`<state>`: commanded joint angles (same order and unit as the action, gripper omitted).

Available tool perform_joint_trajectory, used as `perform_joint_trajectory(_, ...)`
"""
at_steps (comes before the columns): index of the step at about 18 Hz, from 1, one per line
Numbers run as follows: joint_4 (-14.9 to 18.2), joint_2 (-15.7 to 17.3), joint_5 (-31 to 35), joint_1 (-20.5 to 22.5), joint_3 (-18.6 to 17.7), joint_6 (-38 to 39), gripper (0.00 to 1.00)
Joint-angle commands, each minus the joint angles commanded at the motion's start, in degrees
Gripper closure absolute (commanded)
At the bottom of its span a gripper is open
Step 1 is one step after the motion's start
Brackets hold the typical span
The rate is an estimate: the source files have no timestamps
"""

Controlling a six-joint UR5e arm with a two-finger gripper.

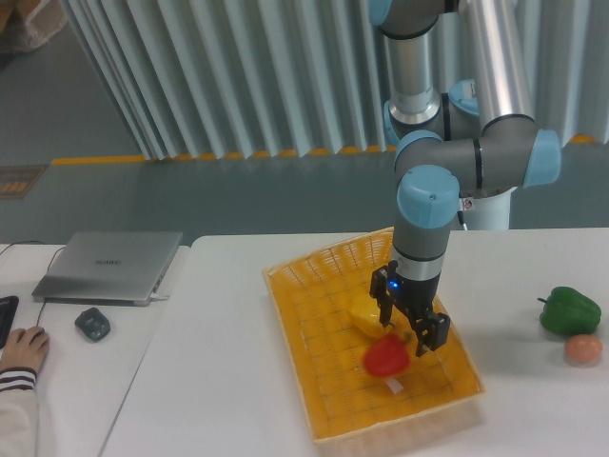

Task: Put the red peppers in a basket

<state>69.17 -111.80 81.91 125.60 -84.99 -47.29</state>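
White table (238, 362): basket (314, 381), green pepper (570, 309), orange fruit (582, 349), laptop (109, 266), mouse (92, 324)

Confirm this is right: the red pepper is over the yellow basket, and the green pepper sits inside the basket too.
Not quite. In the camera view the green pepper sits on the table right of the basket, outside it. The red pepper is over the basket.
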Motion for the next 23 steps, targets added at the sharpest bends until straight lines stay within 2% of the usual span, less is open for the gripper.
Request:
perform_joint_trajectory(4, -0.4, 0.4, 1.7, 0.4, 1.5, -2.1, 0.0)
perform_joint_trajectory(5, -0.4, 0.4, 5.9, 0.2, 1.5, -7.7, 0.0)
perform_joint_trajectory(7, -0.4, 0.2, 11.1, -1.0, 1.0, -11.9, 0.0)
perform_joint_trajectory(12, -0.2, 0.5, 11.3, -0.8, 1.1, -13.2, 0.0)
perform_joint_trajectory(16, 0.0, 0.4, 13.1, -0.4, 1.1, -17.5, 0.0)
perform_joint_trajectory(23, -0.4, 1.0, 13.5, 4.2, 1.5, -22.0, 0.0)
